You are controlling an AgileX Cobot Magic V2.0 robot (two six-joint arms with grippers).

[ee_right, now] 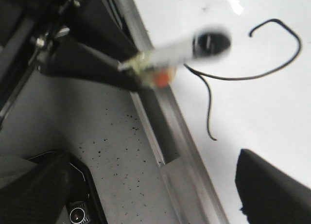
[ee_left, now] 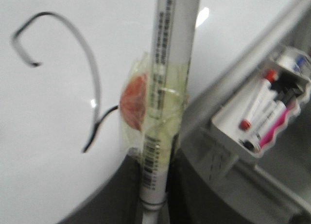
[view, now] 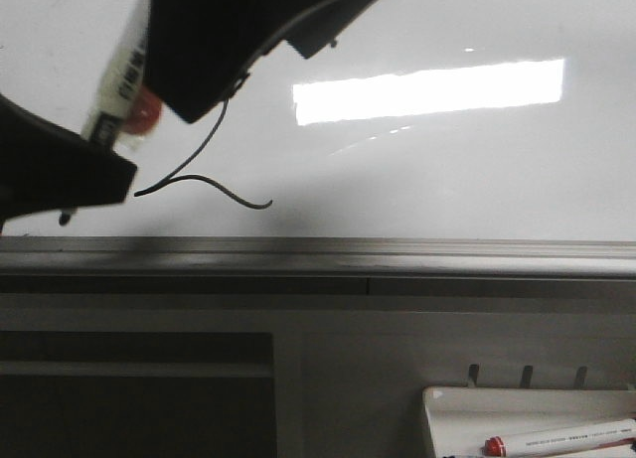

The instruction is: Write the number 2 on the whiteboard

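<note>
Left pincer (view: 119, 120) clamped on a white marker pen (view: 117, 85), beside the finished black digit.

The pincer grips the marker's lower barrel, where clear tape binds an orange-red blob (ee_left: 133, 101) to it. The thin black hand-drawn number 2 (view: 204, 185) sits on the glossy white whiteboard (view: 447, 170), its wavy base stroke just above the grey metal edge rail (view: 397, 254) along the board's lower edge. The right pincer (ee_right: 146, 195) shows only dark finger edges with a wide gap between them, holding nothing. A small white tray (view: 467, 408) below the rail holds a red-capped marker (view: 561, 438).
</note>
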